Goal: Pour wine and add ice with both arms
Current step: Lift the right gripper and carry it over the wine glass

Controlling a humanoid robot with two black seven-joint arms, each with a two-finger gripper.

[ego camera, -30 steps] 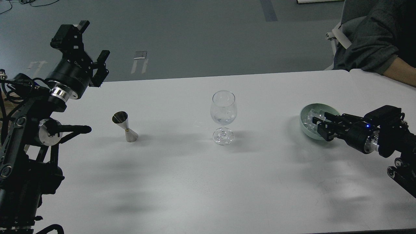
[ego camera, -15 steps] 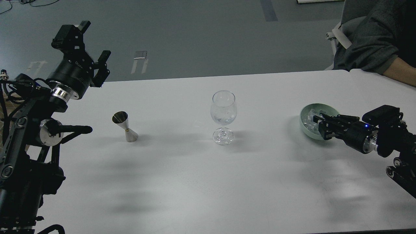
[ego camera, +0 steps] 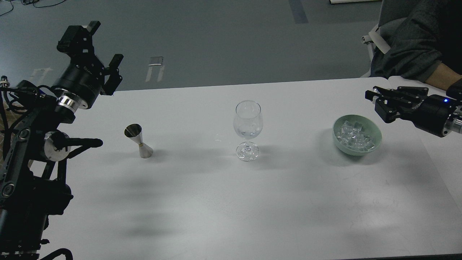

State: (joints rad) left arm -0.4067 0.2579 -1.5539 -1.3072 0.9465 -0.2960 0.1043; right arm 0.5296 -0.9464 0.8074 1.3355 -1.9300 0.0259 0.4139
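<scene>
A clear stemmed wine glass point(ego camera: 248, 124) stands at the table's middle with a little clear liquid in its bowl. A silver jigger point(ego camera: 139, 141) stands to its left. A pale green bowl point(ego camera: 355, 150) at the right holds several clear ice cubes point(ego camera: 354, 135). My right gripper point(ego camera: 377, 100) hovers above and to the right of the bowl. A clear ice cube shows between its dark fingertips. My left gripper point(ego camera: 104, 43) is raised over the table's far left edge, open and empty.
A person's grey-sleeved arm point(ego camera: 411, 47) rests on the far right corner of the white table point(ego camera: 223, 202), just behind my right gripper. A white chair part point(ego camera: 373, 38) shows beside it. My left arm's links fill the left edge.
My right gripper has lifted out of the ice bowl and moved up and to the right. The bowl's ice now shows fully. The left arm has barely moved.
</scene>
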